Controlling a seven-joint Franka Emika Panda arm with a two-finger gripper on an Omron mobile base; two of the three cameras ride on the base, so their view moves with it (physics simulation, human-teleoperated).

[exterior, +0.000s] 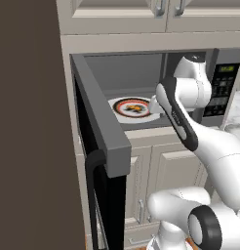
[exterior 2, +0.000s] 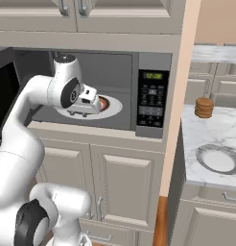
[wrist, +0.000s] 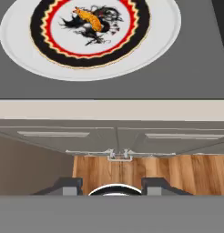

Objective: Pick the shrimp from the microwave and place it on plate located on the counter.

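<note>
Orange and slightly curved, the shrimp [wrist: 89,18] lies at the centre of the ring-patterned plate [wrist: 22,50], on the dark motif, well ahead of your fingertips [wrist: 67,185] and free of them. That patterned plate rests on the grey floor of the microwave [exterior: 141,73], whose door [exterior: 100,146] stands swung wide open, black bar handle toward your base. Your gripper [wrist: 111,186] hangs at the front of the cavity, short of the plate's near rim; in the hand view the cream cabinet doors and wooden floor show past the ledge between the tips. Your fingers stand parted with nothing between them: no grasp on anything. Off to the right of the fingers, beyond the keypad panel [exterior 2: 152,98], the plain pale plate [exterior 2: 219,159] sits on the marbled counter [exterior 2: 206,129], with a small brown stack [exterior 2: 204,107] further back.
</note>
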